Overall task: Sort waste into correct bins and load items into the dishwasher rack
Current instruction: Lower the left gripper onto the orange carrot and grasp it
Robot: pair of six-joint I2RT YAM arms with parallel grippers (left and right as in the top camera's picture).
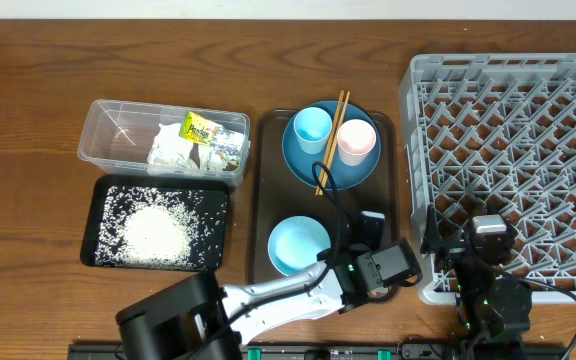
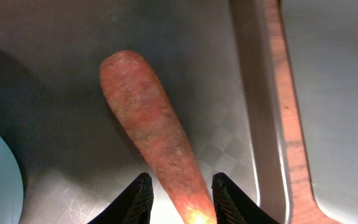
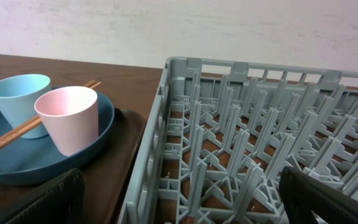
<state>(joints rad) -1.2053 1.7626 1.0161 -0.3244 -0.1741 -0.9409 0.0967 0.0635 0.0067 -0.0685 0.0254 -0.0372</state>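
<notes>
The left arm (image 1: 278, 295) is stretched low over the brown rectangular serving tray (image 1: 264, 190), with the left gripper (image 2: 182, 199) narrowed onto the small orange carrot (image 2: 142, 106) lying there. The right gripper (image 3: 188, 214) is held wide open at the near edge of the large grey plastic lattice rack (image 3: 185, 65).

On brown tray (image 1: 261, 200), left gripper (image 2: 178, 199) sits low, fingers astride carrot (image 2: 145, 118). Wrist view: tray rim close at 3 o'clock, light-blue bowl (image 1: 298, 245) close at 9, bare tray floor toward 12.

Overhead: dark-blue plate (image 1: 303, 165) fills the tray's 12 o'clock end, carrying light-blue cup (image 1: 311, 127), pale-pink cup (image 1: 356, 140) and chopsticks (image 1: 330, 140). At 3, rack (image 1: 415, 180) wall stands just beside the tray. The right gripper (image 3: 185, 208) is spread wide over the rack's 7 o'clock corner, pegs beneath.
</notes>
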